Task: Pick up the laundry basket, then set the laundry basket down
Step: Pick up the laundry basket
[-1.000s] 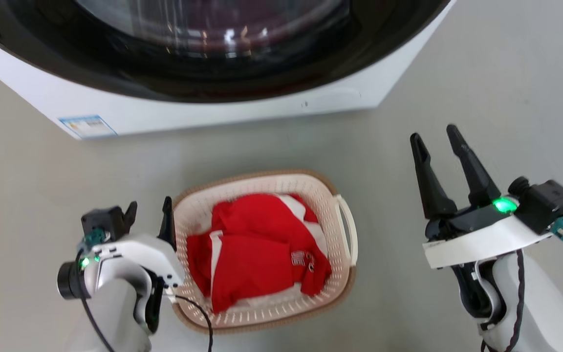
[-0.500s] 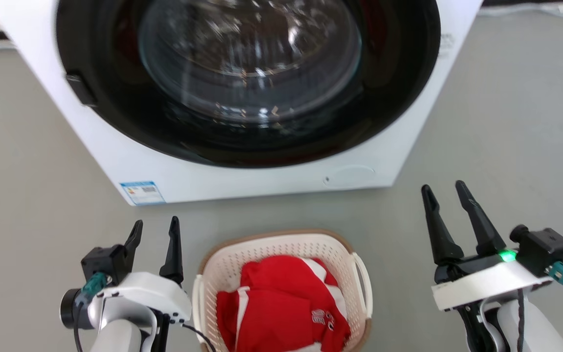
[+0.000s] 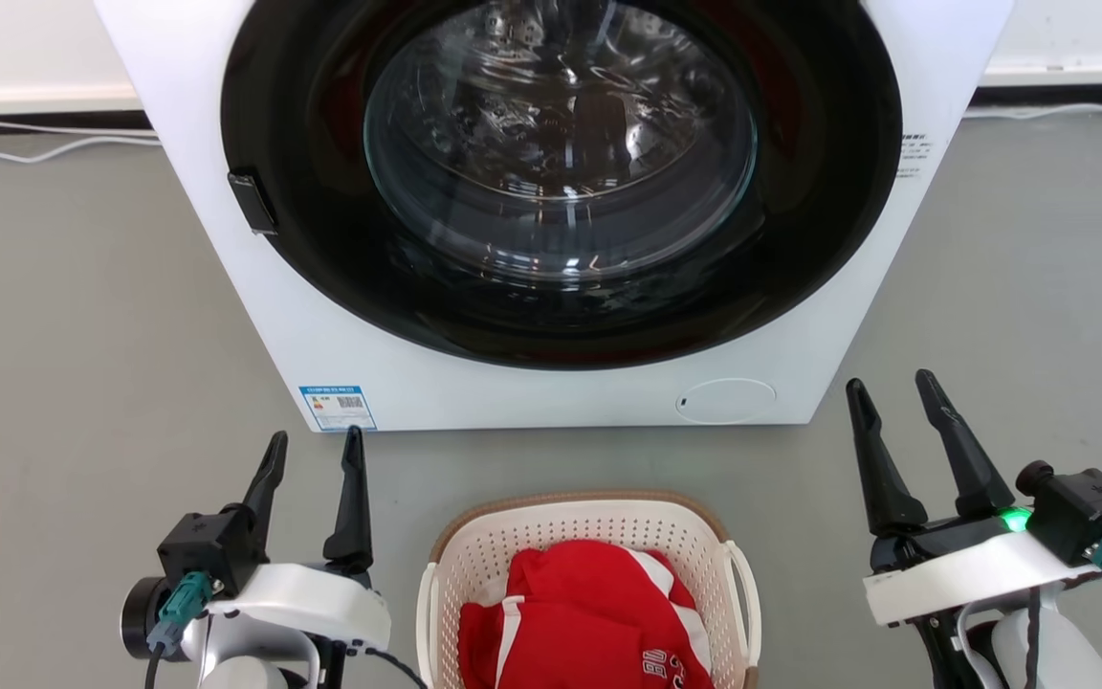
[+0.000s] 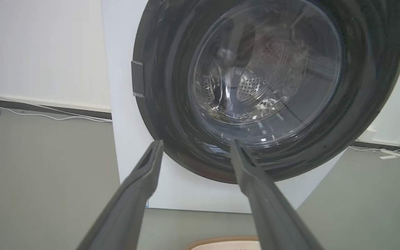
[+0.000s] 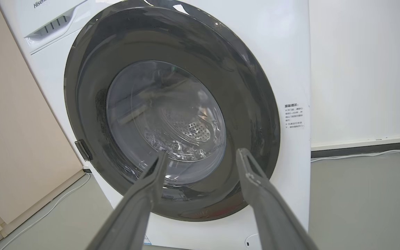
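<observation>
Cream-white perforated plastic laundry basket (image 3: 476, 565), brown-rimmed, on the grey floor (image 3: 82, 335) before the white washing machine (image 3: 321, 354), between left end effector (image 3: 316, 435) and right end effector (image 3: 890, 381), both released, empty. Probably light, stiff yet slightly flexible; best gripped at the white loop side handles (image 3: 748, 593).

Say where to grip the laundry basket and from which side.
Probably by the white loop handles jutting from the sides of the laundry basket: left end effector from its left, right end effector from its right, since each handle faces one.
</observation>
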### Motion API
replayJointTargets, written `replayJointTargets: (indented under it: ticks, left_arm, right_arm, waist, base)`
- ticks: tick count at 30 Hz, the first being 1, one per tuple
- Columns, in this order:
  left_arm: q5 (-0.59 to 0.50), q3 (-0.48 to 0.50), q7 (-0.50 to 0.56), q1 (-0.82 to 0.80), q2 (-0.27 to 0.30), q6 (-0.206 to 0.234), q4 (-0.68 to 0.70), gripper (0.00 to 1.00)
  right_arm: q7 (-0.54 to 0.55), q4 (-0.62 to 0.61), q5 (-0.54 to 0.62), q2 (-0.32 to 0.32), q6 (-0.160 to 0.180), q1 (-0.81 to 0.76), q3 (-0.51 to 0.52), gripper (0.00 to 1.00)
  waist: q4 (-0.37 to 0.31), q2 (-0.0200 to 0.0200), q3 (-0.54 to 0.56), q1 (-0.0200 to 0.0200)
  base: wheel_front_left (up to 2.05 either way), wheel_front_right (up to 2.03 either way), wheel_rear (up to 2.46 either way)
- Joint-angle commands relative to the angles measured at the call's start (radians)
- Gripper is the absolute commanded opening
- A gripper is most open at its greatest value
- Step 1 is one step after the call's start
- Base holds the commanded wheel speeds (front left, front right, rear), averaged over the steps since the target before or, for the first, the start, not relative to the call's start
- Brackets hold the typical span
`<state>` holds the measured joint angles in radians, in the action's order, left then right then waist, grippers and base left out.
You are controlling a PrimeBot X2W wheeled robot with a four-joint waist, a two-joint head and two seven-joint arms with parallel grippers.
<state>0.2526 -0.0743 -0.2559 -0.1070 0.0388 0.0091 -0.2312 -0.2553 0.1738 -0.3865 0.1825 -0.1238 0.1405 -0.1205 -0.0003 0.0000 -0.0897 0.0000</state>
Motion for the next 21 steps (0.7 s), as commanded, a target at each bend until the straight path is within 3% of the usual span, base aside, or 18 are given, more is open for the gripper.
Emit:
replayJointTargets:
  ticks: [1, 10, 21]
  left_arm:
    - [-0.001, 0.023, -0.006, -0.008, 0.012, 0.013, 0.043, 1.00]
    - [0.001, -0.004, -0.006, 0.016, 0.012, 0.044, 0.086, 1.00]
    - [-0.006, -0.006, -0.006, 0.030, 0.011, 0.051, 0.101, 1.00]
  right_arm:
    - [-0.006, -0.026, 0.013, 0.011, -0.007, -0.008, -0.008, 1.00]
    - [-0.006, -0.021, 0.046, 0.008, -0.007, -0.032, 0.032, 1.00]
    - [-0.006, -0.015, 0.054, 0.004, -0.007, -0.031, 0.040, 1.00]
  waist:
    - [0.001, 0.0000, 0.007, 0.0000]
    - [-0.004, 0.0000, 0.031, 0.0000]
    - [-0.016, 0.0000, 0.029, 0.0000]
  base:
    - [0.00, 0.00, 0.00]
    - [0.00, 0.00, 0.00]
    - [0.00, 0.00, 0.00]
